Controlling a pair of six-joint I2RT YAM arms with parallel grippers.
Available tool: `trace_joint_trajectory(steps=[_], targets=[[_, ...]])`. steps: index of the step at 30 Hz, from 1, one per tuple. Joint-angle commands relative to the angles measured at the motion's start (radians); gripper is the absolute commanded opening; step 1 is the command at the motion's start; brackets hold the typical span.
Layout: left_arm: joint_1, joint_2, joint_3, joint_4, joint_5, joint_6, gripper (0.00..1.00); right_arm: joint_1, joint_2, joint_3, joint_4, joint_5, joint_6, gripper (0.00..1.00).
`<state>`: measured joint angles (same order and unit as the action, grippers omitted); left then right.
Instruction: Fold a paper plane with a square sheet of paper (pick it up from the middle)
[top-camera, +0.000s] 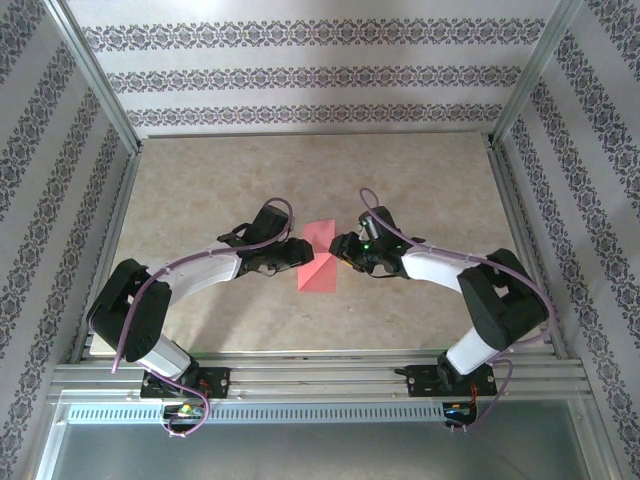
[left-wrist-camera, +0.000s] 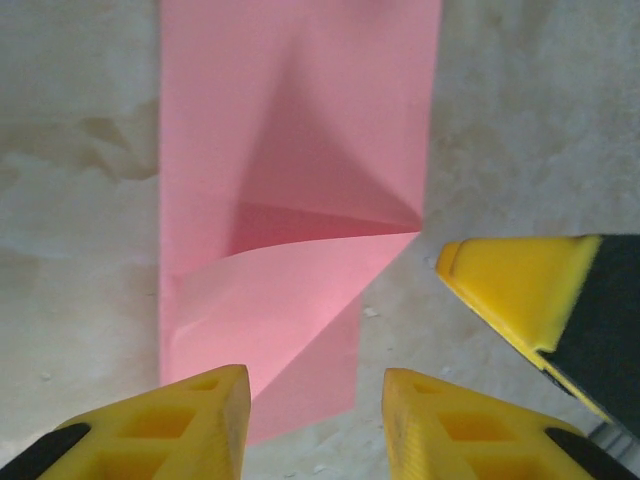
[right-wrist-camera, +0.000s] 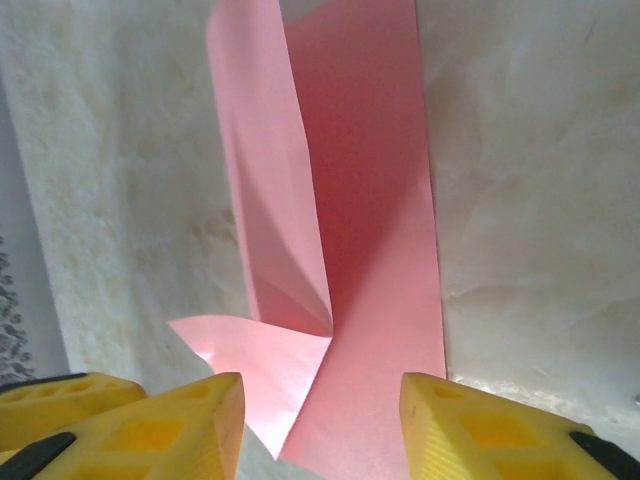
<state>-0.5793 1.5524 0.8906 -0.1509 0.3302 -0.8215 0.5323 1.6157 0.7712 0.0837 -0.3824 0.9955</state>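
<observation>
Top external view: a pink square sheet of paper (top-camera: 318, 258), already partly folded, rests on the marbled tabletop (top-camera: 200, 180). It sits directly between the left pincer (top-camera: 280, 254) and the right pincer (top-camera: 346, 250), which face each other from either side of it.

Left wrist view: the left pincer's yellow fingers stand apart, clamped on nothing. The near edge of the paper reaches into the gap between them. A triangular flap is turned over just ahead of the tips and lifts slightly.

Right wrist view: the right pincer is likewise apart and holds nothing. The paper's edge lies between its fingers, and one raised panel stands just beyond them.

Progress (a judgement): early creases are in, but there is no pointed nose, central ridge or wings, so most of the folding remains.
</observation>
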Motion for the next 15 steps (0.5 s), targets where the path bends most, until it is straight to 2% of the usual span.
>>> trace_joint_trajectory(steps=[1,9,15], targets=[[0.026,-0.019,-0.026,-0.043,-0.043,0.026,0.42,0.028,0.056,0.048,0.019,-0.002,-0.023,0.46],[0.089,-0.066,-0.073,-0.045,-0.037,0.023,0.47,0.065,0.138,0.074,0.119,-0.05,-0.067,0.4],[0.172,-0.097,-0.134,0.02,0.06,-0.012,0.51,0.076,0.187,0.07,0.223,-0.074,-0.073,0.33]])
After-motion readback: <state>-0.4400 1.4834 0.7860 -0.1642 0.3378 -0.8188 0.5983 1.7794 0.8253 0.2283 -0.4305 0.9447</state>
